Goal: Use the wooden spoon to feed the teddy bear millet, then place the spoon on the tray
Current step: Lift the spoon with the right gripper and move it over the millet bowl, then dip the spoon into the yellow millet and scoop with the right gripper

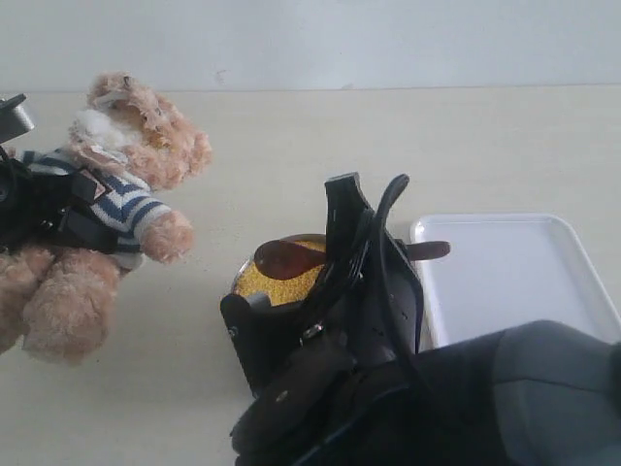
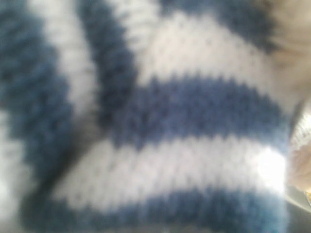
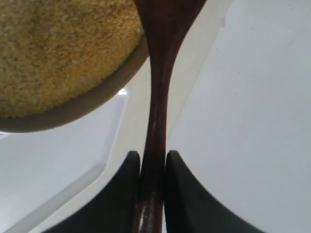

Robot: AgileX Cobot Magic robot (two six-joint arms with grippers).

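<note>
My right end effector (image 3: 152,180) is clamped on the slim handle of the wooden spoon (image 3: 156,111), with both dark fingers (image 3: 124,194) pressed against the wood from either side. The exterior view shows the spoon lying roughly level, its round bowl over the far edge of the millet (image 1: 275,282) and its handle end sticking out past my wrist toward the tray (image 1: 514,277). I cannot tell whether the spoon's bowl touches the grain. The millet fills a shallow metal bowl (image 3: 92,108) that stands on the counter (image 1: 408,146) just beside the tray's left edge. The white tray lies flat on the right side of that view. The teddy bear (image 1: 131,146) is well apart from the bowl on the left, leaning back with its head tipped up and one paw stretched toward the millet. My left end effector (image 1: 85,209) is closed around the bear's striped middle, black fingers over the shirt. That arm's camera sees mostly blurred navy and white knit.
</note>
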